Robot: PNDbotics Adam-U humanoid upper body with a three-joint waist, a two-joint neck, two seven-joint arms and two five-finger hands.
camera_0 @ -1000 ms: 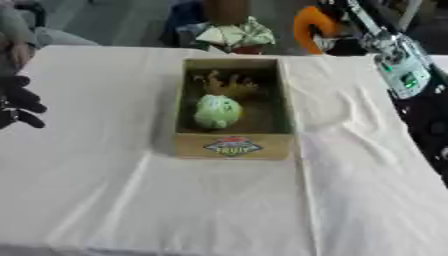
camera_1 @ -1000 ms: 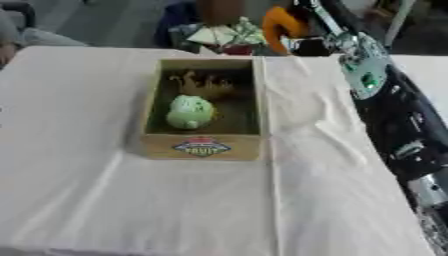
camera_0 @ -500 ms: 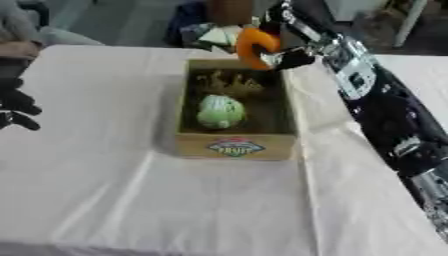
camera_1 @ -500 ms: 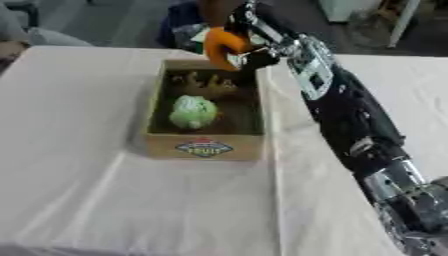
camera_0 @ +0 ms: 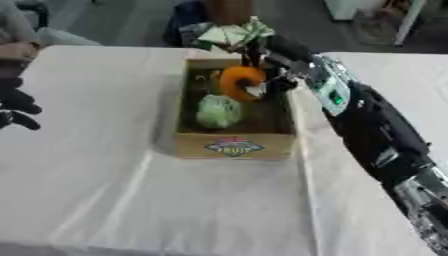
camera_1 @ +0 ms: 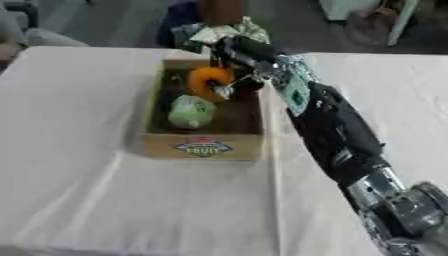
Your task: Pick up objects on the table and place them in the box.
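A cardboard box [camera_0: 233,146] with a fruit label stands on the white tablecloth. Inside it lies a pale green round object [camera_0: 218,111], with small brown things behind it at the far end. My right hand [camera_0: 271,82] reaches in from the right over the box's far half, its fingers curled round an orange round object [camera_0: 238,82] held just above the box's inside. My left hand [camera_0: 16,104] rests at the left edge of the left eye view, dark fingers relaxed, holding nothing.
Past the table's far edge stands a white and green bundle [camera_0: 229,34] with a brown thing above it. A person's sleeve and hand [camera_0: 19,46] show at the far left corner. My right arm [camera_1: 337,130] lies across the table's right side.
My right hand has carried the orange object from above the box's far rim down and nearer, over the box's inside. The camera has hardly moved.
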